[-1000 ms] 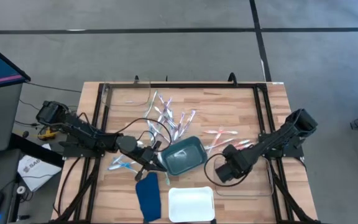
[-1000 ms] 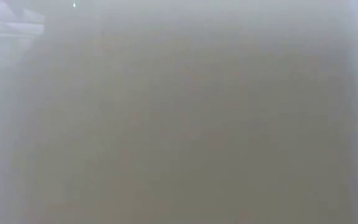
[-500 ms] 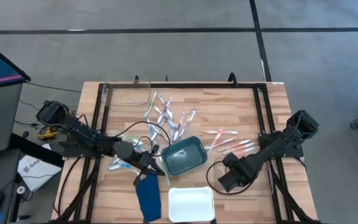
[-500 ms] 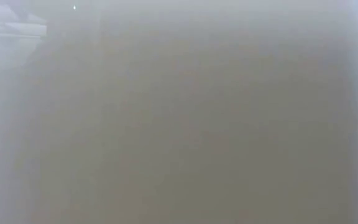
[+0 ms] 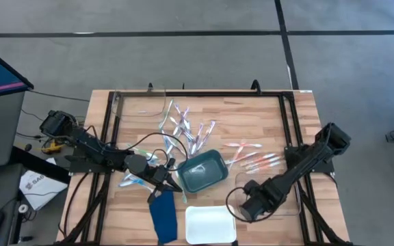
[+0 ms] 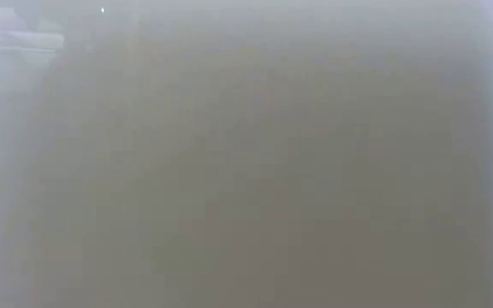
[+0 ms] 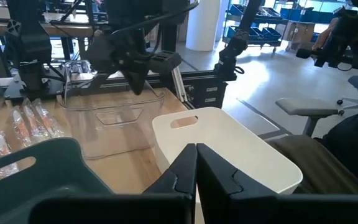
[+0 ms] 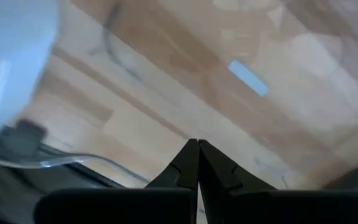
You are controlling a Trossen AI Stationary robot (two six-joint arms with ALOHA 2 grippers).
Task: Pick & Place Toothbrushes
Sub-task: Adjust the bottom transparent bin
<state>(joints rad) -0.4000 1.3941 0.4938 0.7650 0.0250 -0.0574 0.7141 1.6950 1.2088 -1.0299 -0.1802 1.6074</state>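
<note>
The toothbrushes lie loose on the wooden table: a pale, blue and purple bunch [image 5: 185, 128] toward the far side, pink-orange ones [image 5: 250, 153] to the right, and blue ones [image 5: 134, 181] beside my left arm. My left gripper [image 5: 164, 183] [image 7: 196, 154] is shut between the teal tray [image 5: 200, 171] and the dark blue cloth [image 5: 163, 215]. My right gripper [image 5: 247, 207] [image 8: 197, 151] is shut, pointing down over the clear tray [image 5: 279, 205] at the near right. Nothing shows between either pair of fingers.
A white tray [image 5: 211, 224] [image 7: 229, 149] sits at the near edge between the two grippers. A second clear tray [image 5: 142, 106] stands at the far left. Black frame rails [image 5: 204, 93] run along the table's far and side edges. The low view is fogged over.
My right gripper has moved toward the table's near edge, away from the pink-orange toothbrushes, and now hangs over the near part of the clear tray beside the white tray. Its fingers stay shut.
</note>
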